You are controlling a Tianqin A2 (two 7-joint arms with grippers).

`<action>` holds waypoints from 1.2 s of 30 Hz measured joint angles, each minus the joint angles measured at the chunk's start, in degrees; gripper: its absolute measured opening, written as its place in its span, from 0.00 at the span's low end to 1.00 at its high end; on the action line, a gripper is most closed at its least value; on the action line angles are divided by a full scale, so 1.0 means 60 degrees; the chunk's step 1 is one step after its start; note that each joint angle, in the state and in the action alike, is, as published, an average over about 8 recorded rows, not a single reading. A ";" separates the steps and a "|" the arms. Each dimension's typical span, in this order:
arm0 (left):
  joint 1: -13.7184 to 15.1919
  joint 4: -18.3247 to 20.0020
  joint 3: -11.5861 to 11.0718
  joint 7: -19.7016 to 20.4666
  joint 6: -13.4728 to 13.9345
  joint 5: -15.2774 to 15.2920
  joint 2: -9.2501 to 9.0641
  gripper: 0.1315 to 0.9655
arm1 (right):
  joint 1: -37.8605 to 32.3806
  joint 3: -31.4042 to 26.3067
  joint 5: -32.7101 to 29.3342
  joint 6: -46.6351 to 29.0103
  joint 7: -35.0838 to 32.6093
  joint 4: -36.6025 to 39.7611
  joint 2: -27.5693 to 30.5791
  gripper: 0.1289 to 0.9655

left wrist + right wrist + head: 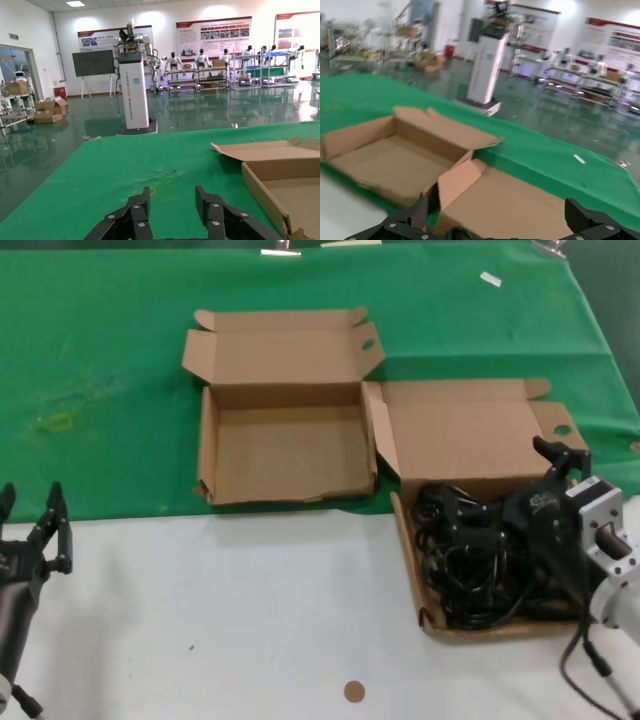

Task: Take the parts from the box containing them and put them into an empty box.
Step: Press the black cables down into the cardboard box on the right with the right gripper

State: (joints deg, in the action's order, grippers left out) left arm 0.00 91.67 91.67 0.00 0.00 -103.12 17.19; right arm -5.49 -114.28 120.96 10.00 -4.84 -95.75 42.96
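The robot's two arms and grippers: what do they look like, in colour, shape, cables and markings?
The left gripper is black, with two jointed fingers of linked segments studded with silver bolts. Its arm is dark grey and round. The right gripper is also black; its body bears a small pale logo. Behind it sit a silver metal block and a white arm link, from which a thin black cable hangs in a loop.

Green cloth [110, 370] over white table [230, 620]; brown disc [354, 692] near front.
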 joint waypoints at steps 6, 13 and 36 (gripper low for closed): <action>0.0000 0.0000 0.0000 0.0000 0.0000 0.0000 0.0000 0.28 | -0.0823 -0.1409 0.0727 -0.0201 -0.0388 -0.0154 0.1738 1.00; 0.0000 0.0000 0.0000 0.0000 0.0000 0.0000 0.0000 0.14 | -0.2176 -0.2988 0.0683 -0.1079 -0.0266 -0.0188 0.3414 1.00; 0.0000 0.0000 0.0000 0.0001 0.0000 0.0000 0.0000 0.01 | -0.3859 -0.2010 -0.3649 -0.7177 0.1566 0.0575 0.4279 1.00</action>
State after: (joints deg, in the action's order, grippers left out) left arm 0.00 91.67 91.68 0.01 0.00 -103.12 17.19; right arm -28.65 -126.34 99.06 -33.06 4.55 -92.30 68.64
